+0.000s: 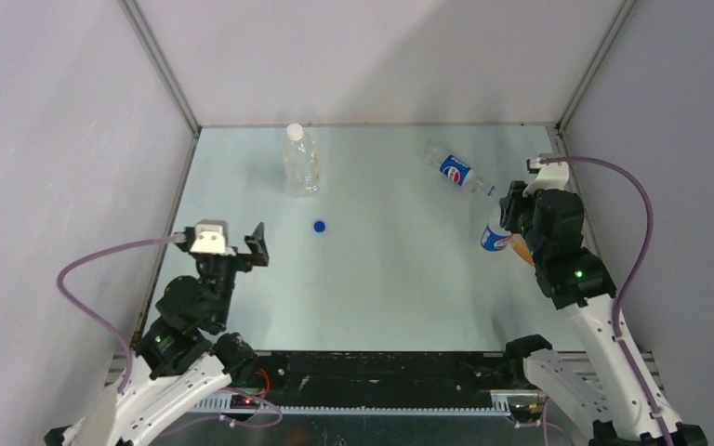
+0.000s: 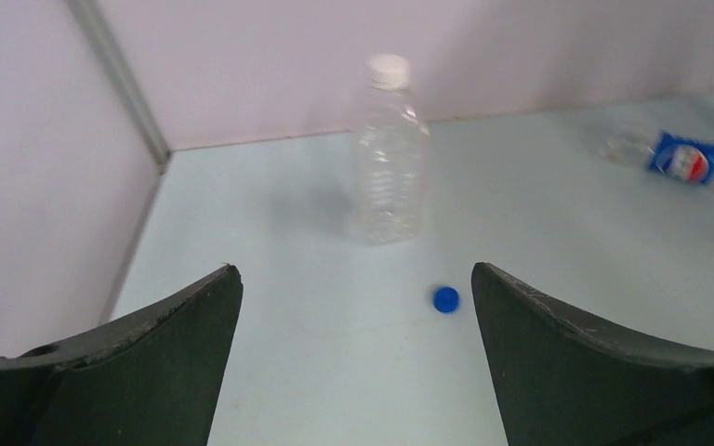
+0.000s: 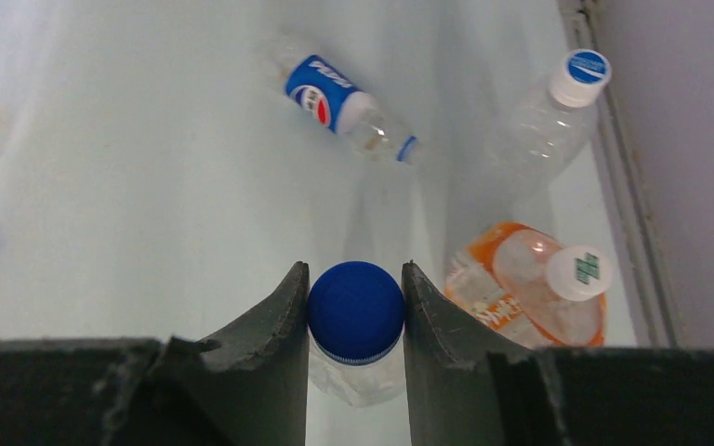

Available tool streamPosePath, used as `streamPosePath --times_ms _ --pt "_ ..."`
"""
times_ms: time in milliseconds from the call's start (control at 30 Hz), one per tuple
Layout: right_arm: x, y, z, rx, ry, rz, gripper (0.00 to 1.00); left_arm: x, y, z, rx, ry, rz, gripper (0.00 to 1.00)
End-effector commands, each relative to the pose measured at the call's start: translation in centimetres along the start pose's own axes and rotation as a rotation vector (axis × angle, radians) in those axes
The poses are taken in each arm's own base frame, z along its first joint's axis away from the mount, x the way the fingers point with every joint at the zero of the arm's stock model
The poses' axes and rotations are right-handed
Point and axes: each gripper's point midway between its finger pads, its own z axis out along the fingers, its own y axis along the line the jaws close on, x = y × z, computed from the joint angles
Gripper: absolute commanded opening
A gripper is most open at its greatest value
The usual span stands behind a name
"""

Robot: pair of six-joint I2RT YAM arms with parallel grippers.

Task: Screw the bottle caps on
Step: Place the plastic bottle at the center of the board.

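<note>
Left gripper (image 2: pixel 355 269), lower left of the top view: jaws spread wide, nothing in them, hanging over bare bench (image 1: pixel 390 288). Right gripper (image 3: pixel 355 269), right side of the top view: jaws narrow, pads against both sides of a blue cap (image 3: pixel 356 311) that sits on an upright bottle (image 3: pixel 353 376). Reads as the screw-on step for that cap. Can't tell how far down the thread it is, or how firm the pinch is. Next move probably needs a wrist twist, and nothing steadies the bottle, so it may spin along. Its body is mostly hidden under cap and fingers.

Just right of it, an orange-label bottle (image 3: pixel 493 297), capped, partly cut off by the gripper.

Further out, mid-frame: loose blue cap (image 2: pixel 445 299) flat on the bench, ahead of the left gripper. Beyond it a clear bottle (image 2: pixel 390 177) stands upright, white cap (image 2: pixel 390 70) on.

Upper right: Pepsi-label bottle (image 3: pixel 335 98) on its side. Neck looks capless, too small to be sure; likely where the loose cap goes.
</note>
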Motion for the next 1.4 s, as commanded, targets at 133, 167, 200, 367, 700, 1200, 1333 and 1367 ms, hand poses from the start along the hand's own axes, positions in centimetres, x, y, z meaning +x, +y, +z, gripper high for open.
streamPosePath --times_ms 133,167,200,367,700,1200,1333,1367 --pt "-0.8 -4.0 2.7 0.116 -0.047 0.037 0.00 1.9 5.0 -1.0 -0.283 -0.008 -0.033 1.00" --pt "-0.4 -4.4 3.0 0.130 -0.034 0.039 0.00 1.8 5.3 -1.0 -0.304 -0.017 -0.035 1.00" --pt "-0.4 -4.6 3.2 0.136 -0.039 0.040 0.00 2.1 5.4 -1.0 -0.315 -0.014 -0.031 1.00" --pt "1.3 -4.7 4.1 0.124 -0.034 0.051 0.01 2.3 5.7 -1.0 -0.346 -0.024 -0.040 1.00" --pt "4.1 -4.4 4.8 0.100 0.022 0.038 0.19 2.8 5.2 -0.5 -0.339 -0.014 -0.015 1.00" --pt "4.7 -3.7 4.3 0.045 0.042 0.002 0.46 2.9 4.8 -0.3 -0.310 -0.009 0.000 1.00" --pt "4.8 -3.4 4.4 0.030 0.046 -0.004 0.52 2.9 4.8 -0.3 -0.304 -0.007 0.003 1.00" --pt "4.9 -3.4 4.5 0.030 0.049 -0.005 0.52 2.9 4.7 -0.3 -0.301 -0.007 0.001 1.00"
